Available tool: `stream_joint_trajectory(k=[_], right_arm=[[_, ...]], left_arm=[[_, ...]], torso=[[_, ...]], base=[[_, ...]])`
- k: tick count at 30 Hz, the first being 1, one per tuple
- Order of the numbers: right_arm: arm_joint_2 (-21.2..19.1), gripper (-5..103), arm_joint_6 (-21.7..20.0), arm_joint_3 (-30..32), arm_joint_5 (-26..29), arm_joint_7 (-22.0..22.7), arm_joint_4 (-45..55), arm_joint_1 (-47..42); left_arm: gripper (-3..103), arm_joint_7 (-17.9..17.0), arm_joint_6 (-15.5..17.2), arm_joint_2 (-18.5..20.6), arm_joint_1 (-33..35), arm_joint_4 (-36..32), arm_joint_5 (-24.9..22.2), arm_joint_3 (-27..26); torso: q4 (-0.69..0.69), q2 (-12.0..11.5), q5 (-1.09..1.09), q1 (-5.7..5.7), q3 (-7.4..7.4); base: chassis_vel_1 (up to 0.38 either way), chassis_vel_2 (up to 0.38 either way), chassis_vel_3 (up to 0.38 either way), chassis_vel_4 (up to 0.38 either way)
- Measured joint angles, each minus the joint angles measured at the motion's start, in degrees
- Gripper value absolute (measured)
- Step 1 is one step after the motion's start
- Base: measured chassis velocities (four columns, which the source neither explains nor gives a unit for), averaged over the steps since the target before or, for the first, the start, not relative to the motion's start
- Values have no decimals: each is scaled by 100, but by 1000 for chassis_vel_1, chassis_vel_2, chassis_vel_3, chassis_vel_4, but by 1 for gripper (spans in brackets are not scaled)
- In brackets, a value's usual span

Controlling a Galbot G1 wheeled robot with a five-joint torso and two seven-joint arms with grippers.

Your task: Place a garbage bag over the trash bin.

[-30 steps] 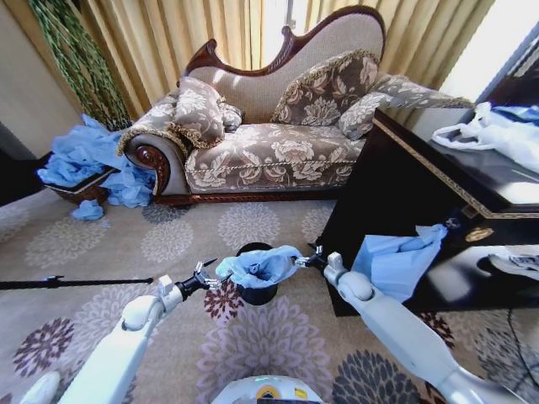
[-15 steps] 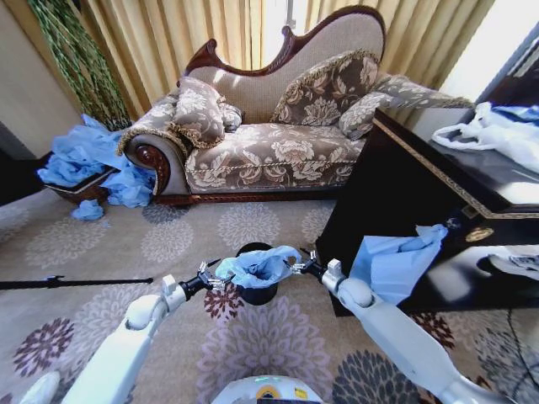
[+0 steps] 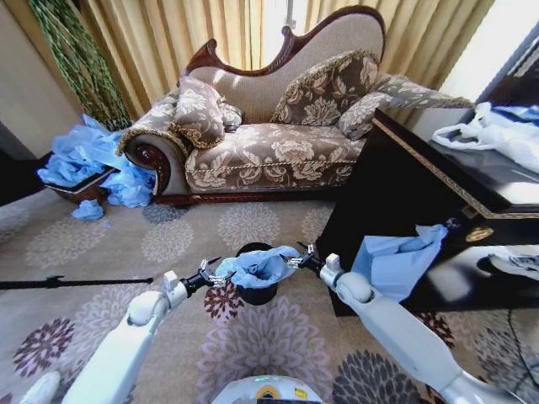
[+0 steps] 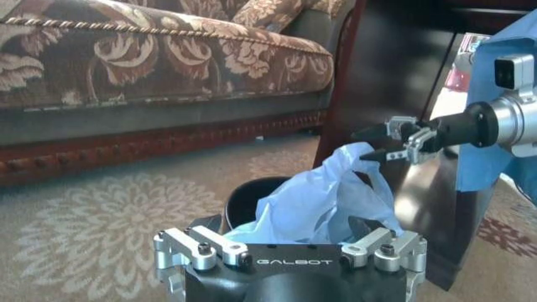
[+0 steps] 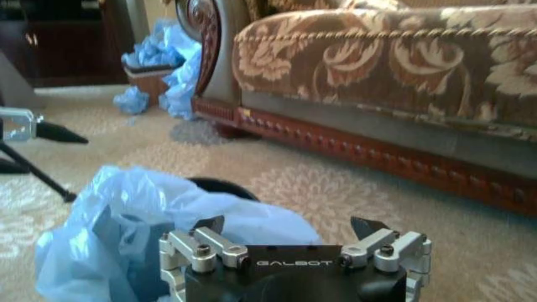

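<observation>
Low on the patterned carpet, before the sofa (image 3: 278,126), the left gripper (image 3: 212,277) is seen at the left edge of the garbage bag (image 3: 257,266); its fingers are open and do not pinch the plastic. Between the two grippers, the light-blue bag is draped over the mouth of the black trash bin (image 3: 255,294), bunched and wrinkled, with the far rim left uncovered. At the bag's right edge, the right gripper (image 3: 300,260) is held with fingers parted, just beside the plastic.

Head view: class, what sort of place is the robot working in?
Probably a furnished living room in a home or hotel: an ornate floral sofa with cushions, long gold curtains behind it, and a patterned carpet.
</observation>
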Motion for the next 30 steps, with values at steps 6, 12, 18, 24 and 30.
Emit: stream_joint_trajectory(k=[6,12,18,24,30], right_arm=[[38,84,-69,-215,-35,-45,-202,54],[157,56,-135,-306,14,107,-289,165],[177,40,-139,-362,89,225,-296,262],[213,18,-196,-452,344,346,-293,439],[292,1,-294,-527,513,487,-325,615]], left_arm=[[100,-34,66,-167,-15,29,58,-5],[100,-71,156,-457,-55,11,148,0],[101,-54,178,-514,-27,-3,155,-3],[90,3,153,-376,-27,104,145,-9],[88,69,134,-318,-47,154,138,1]], torso=[[-2,0,0,0,0],[-1,0,0,0,0],[-1,0,0,0,0],[-1,0,0,0,0],[0,0,0,0,0]], base=[[0,0,0,0],[0,0,0,0],[0,0,0,0],[0,0,0,0],[0,0,0,0]])
